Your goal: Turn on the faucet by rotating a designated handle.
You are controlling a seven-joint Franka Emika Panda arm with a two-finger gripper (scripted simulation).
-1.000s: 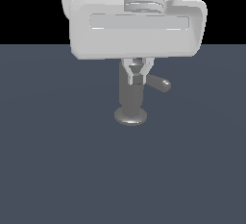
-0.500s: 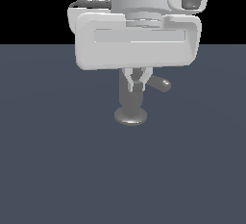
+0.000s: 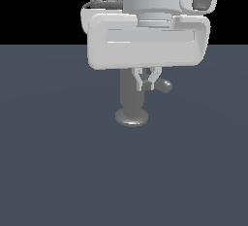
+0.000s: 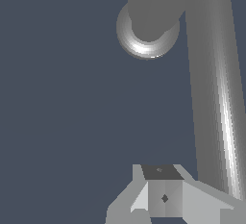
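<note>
Gripper (image 3: 147, 83) fingers nearly together, holding nothing, just beside handle (image 3: 163, 85) near faucet (image 3: 131, 99) top. Step: contact approach. Next: sideways push on rod.

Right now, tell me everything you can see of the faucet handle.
The handle is a thin, dull grey, metal-looking rod with a rounded tip. It juts sideways from near the top of the upright faucet, toward the exterior view's right. It looks straight and roughly level. The gripper hangs right at it, its fingertips close together beside the rod; whether they touch it cannot be told. In the wrist view it runs as a long shiny bar.
</note>
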